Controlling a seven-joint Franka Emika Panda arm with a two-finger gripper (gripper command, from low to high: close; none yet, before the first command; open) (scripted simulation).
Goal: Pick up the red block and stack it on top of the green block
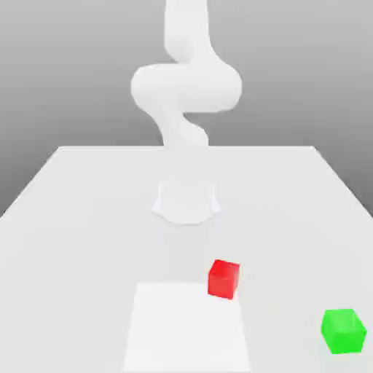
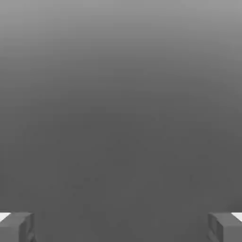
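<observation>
**Inspector:** Exterior view first. The red block (image 1: 224,278) sits on the white tabletop (image 1: 73,197), at the corner of a brighter white patch (image 1: 186,328). The green block (image 1: 343,331) lies well apart, nearer the exterior view's right. The arm (image 1: 186,87) is folded up above its base (image 1: 186,202), well clear of both.

**Assessor:** And the hand view?

**Inspector:** The gripper (image 2: 121,227) has its jaws spread wide, fingertips (image 2: 16,226) at the frame's edges, nothing between them, against plain grey.

**Assessor:** Recommendation for the pick?

**Inspector:** In judgement: centre the jaws over the red block, square them to its faces since it appears slightly turned, descend straight, then close.
</observation>
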